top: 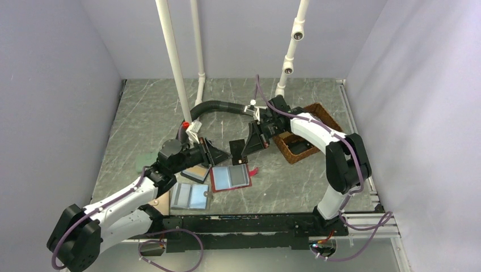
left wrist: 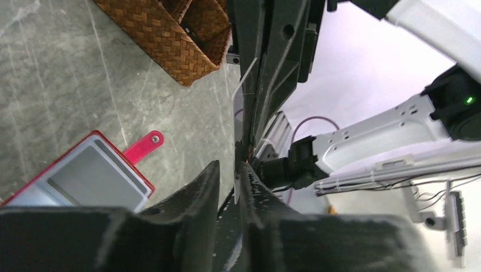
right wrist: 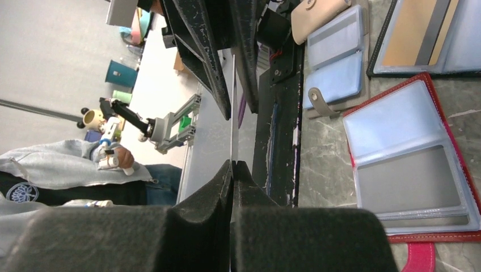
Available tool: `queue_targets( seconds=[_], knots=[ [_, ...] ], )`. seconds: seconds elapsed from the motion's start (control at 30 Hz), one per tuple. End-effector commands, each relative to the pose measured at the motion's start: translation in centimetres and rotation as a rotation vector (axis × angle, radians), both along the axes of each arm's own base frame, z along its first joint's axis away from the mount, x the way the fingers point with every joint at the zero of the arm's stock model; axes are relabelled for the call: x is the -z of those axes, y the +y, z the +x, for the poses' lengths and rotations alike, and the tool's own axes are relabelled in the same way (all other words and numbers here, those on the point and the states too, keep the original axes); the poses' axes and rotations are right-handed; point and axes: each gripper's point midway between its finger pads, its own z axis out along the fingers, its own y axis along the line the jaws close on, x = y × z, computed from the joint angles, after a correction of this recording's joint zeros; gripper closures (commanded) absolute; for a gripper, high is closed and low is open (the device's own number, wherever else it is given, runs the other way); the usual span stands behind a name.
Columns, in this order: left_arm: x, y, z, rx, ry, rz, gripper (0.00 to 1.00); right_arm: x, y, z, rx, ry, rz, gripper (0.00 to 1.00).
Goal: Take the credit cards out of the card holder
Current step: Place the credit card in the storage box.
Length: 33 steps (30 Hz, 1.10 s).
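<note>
The red card holder (top: 231, 177) lies open on the table, its pull tab to the right; it also shows in the left wrist view (left wrist: 96, 175) and the right wrist view (right wrist: 408, 164). My right gripper (top: 245, 148) is shut on a thin dark credit card (top: 236, 145) and holds it above the table, just beyond the holder. The card is edge-on in the right wrist view (right wrist: 233, 113) between the closed right gripper (right wrist: 233, 164). My left gripper (top: 220, 154) faces it. In the left wrist view the card's far edge (left wrist: 245, 96) sits between the open left gripper (left wrist: 230, 170), against the right finger.
A black-rimmed case with a blue-and-tan face (top: 195, 173) and a grey-blue folding wallet (top: 191, 195) lie left of the holder. A wicker basket (top: 303, 136) stands at the back right. White poles and a black hose stand at the back.
</note>
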Motion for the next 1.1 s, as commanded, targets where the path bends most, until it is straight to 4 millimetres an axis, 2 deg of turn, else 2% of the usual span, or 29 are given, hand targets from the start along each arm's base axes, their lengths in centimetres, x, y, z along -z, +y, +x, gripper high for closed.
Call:
queue_targets(
  seconds=[0.0, 0.07, 0.17, 0.3, 0.4, 0.53, 0.73, 0.97, 1.07],
  knots=[
    [-2.0, 0.5, 0.4, -0.05, -0.021, -0.009, 0.64, -1.8, -0.4, -0.6, -0.005, -0.135, 0.054, 1.0],
    [-1.3, 1.1, 0.5, -0.083, 0.022, 0.034, 0.47, -1.4, -1.1, -0.7, 0.007, -0.191, 0.024, 1.0],
    [-0.4, 2.1, 0.3, -0.123, 0.054, 0.074, 0.3, -0.8, -2.4, -0.4, 0.017, -0.302, -0.028, 1.0],
    [0.3, 3.6, 0.2, -0.203, 0.083, 0.085, 0.14, 0.4, -5.1, 0.7, 0.076, -0.399, -0.112, 1.0],
    [1.0, 4.7, 0.3, -0.269, 0.114, 0.088, 0.06, 1.4, -8.2, 2.7, 0.198, -0.4, -0.173, 1.0],
    [2.0, 5.6, -0.1, -0.3, 0.145, 0.101, 0.03, 3.0, -12.5, 5.2, 0.384, -0.386, -0.286, 1.0],
    [2.7, 5.6, -0.1, -0.303, 0.157, 0.115, 0.03, 5.1, -18.5, 8.3, 0.671, -0.335, -0.429, 1.0],
    [3.8, 5.5, -0.2, -0.292, 0.187, 0.164, 0.03, 6.0, -22.8, 10.4, 0.869, -0.254, -0.492, 1.0],
    [4.0, 5.6, 0.0, -0.296, 0.193, 0.168, 0.03, 6.4, -23.8, 10.8, 0.911, -0.233, -0.507, 1.0]
  ],
)
